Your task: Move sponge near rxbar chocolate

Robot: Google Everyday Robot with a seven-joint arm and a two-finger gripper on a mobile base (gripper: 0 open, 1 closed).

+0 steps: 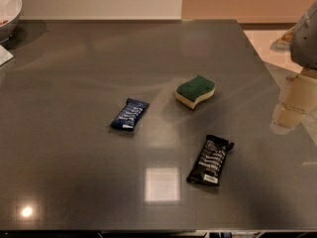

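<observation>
Sponge (195, 91) lies flat on the desk (74, 68), green side up, a little right of centre and touching nothing. The rxbar (210, 160) lies nearer the front edge, below and slightly right of the sponge, its white label end toward the front. Bare desk separates the two, so the move looks not yet begun. A blue bar (130, 114) sits left of the sponge at a similar remove, and is probably there as a decoy. The gripper (292, 108) hangs at the right edge, above the desk and well apart from the sponge, with nothing seen in it. It is open. From there, a reach in from the right seems likely.
</observation>
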